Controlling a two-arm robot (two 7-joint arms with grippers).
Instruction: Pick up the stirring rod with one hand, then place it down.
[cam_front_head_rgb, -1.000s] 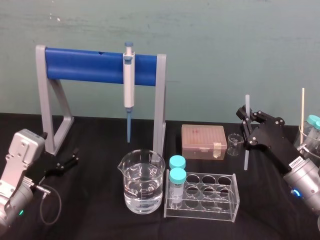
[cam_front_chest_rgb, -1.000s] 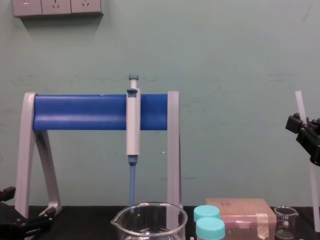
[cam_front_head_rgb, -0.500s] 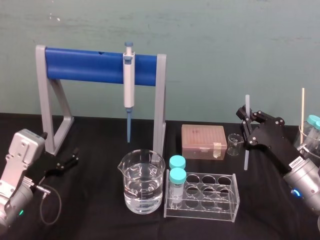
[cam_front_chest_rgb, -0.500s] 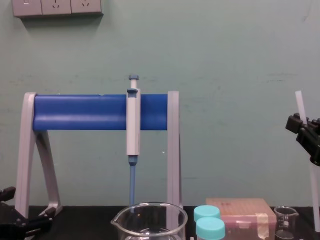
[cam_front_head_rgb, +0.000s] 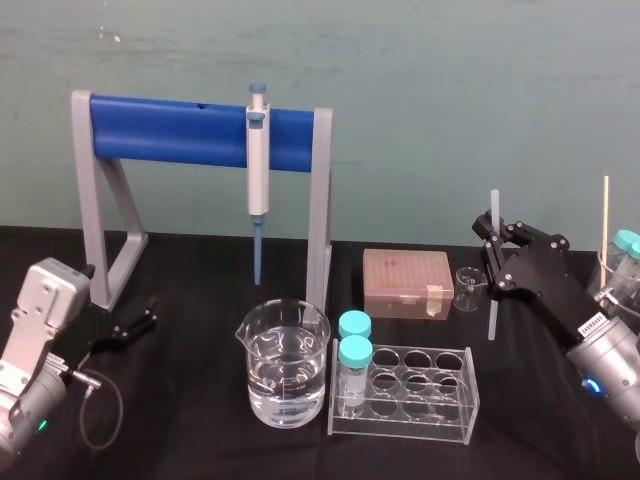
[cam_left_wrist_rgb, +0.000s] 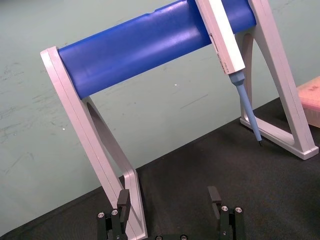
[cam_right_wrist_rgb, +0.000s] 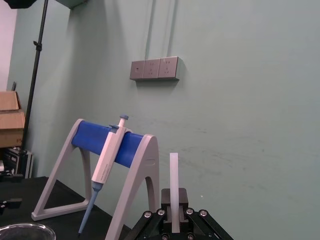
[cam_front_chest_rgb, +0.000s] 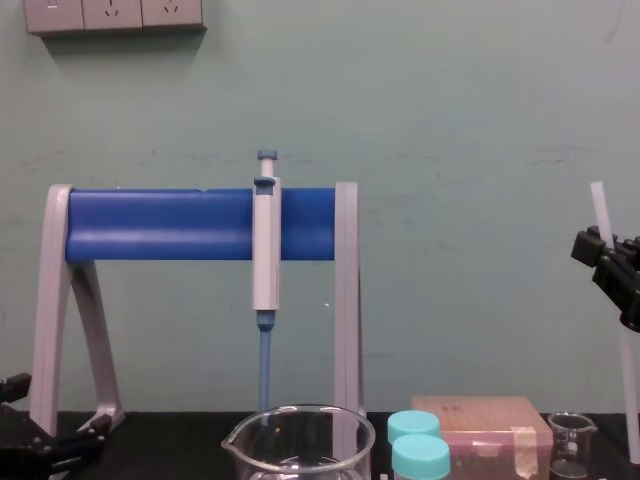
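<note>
Right gripper (cam_front_head_rgb: 492, 240) clamped on the stirring rod (cam_front_head_rgb: 492, 312), upright near the table's right edge; I'd lower it straight, clear of the small beaker (cam_front_head_rgb: 467, 288); left gripper (cam_front_head_rgb: 135, 325) parked by the left edge, fingers spread

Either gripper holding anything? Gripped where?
Right gripper holds the stirring rod upright, clamped on its upper part, just below the top end. Left gripper open, holding nothing.

The stirring rod's (cam_front_chest_rgb: 601, 208) middle hides behind the right end effector (cam_front_chest_rgb: 600, 255), cropped at the chest view's edge.
</note>
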